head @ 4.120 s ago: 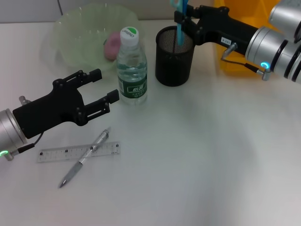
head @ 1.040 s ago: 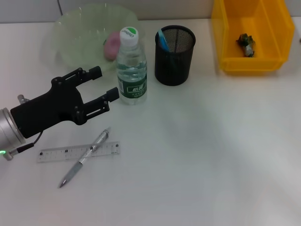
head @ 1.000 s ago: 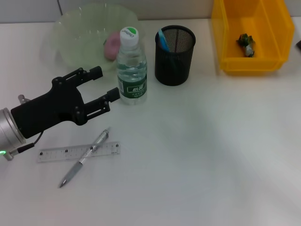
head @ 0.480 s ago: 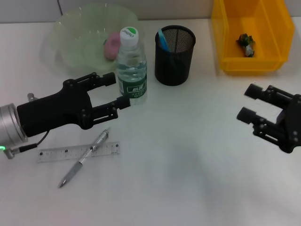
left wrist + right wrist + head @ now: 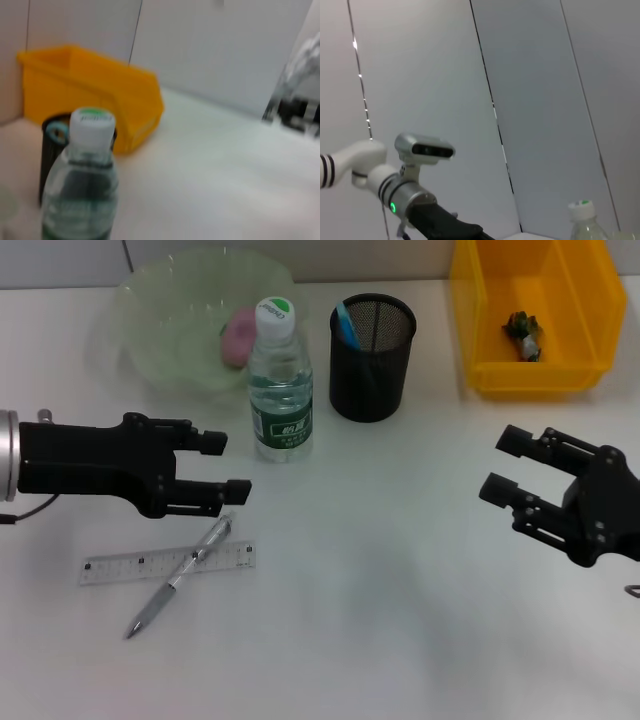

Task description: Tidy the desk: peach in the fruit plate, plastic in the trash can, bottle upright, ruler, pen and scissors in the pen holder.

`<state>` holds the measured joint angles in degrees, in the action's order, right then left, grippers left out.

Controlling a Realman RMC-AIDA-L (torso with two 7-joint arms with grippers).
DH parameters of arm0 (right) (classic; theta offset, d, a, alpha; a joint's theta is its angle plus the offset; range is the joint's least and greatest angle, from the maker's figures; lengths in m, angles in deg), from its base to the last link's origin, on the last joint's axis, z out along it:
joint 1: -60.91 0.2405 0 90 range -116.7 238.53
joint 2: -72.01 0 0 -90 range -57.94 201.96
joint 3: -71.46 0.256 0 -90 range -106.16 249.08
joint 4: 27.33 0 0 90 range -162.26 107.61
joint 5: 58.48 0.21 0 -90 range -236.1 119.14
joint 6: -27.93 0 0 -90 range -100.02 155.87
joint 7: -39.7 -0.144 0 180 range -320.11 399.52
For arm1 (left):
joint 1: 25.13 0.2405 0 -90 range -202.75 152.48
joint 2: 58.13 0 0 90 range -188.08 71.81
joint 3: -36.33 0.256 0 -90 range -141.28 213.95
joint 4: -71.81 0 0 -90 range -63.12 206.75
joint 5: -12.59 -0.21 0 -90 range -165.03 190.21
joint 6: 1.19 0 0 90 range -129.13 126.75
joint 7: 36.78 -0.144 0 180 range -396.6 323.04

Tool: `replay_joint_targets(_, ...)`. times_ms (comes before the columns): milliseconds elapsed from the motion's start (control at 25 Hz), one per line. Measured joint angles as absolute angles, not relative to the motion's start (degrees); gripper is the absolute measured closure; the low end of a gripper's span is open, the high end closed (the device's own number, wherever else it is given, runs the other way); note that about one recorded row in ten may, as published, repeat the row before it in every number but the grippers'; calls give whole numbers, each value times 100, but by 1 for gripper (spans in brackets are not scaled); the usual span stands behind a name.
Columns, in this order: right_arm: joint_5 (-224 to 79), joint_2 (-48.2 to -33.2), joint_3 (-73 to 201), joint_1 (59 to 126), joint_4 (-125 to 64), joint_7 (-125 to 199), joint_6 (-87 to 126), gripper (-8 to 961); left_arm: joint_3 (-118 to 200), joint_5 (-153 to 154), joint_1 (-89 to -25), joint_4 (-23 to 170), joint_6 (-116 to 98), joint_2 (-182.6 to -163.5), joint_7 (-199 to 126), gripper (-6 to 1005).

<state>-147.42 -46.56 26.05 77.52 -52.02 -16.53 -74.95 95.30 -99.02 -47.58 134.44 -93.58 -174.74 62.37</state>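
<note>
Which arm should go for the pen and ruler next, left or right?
Left. Its open end effector hovers just above the pen and ruler, while the right end effector, also open, sits far across the table near the yellow bin.

The bottle (image 5: 280,390) is clear, glossy plastic with a paper-like green label. The pen holder (image 5: 371,357) is black wire mesh. The ruler (image 5: 120,566) is transparent plastic, the pen (image 5: 180,575) shiny metal-grey. The surface (image 5: 380,590) is smooth, matt white. Both hands look matt black.
</note>
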Motion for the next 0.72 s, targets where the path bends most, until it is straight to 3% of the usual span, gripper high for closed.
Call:
replay_joint_targets(80, -14744, -4684, 2593, 7756, -5187, -1652, -7426, 349, 9566, -10574, -4844, 13983, -9474, -17594, 6543, 276)
replay_joint_targets(240, -14747, -4691, 2593, 7755, -5124, -1650, -7396, 349, 9648, -11064, -4995, 14163, -9610, -17661, 6694, 276)
replay_joint_targets(720, -14754, -4700, 2593, 7877, -4945, -1645, -7211, 349, 10461, -11547, -5330, 14318, -9715, -17652, 7031, 276)
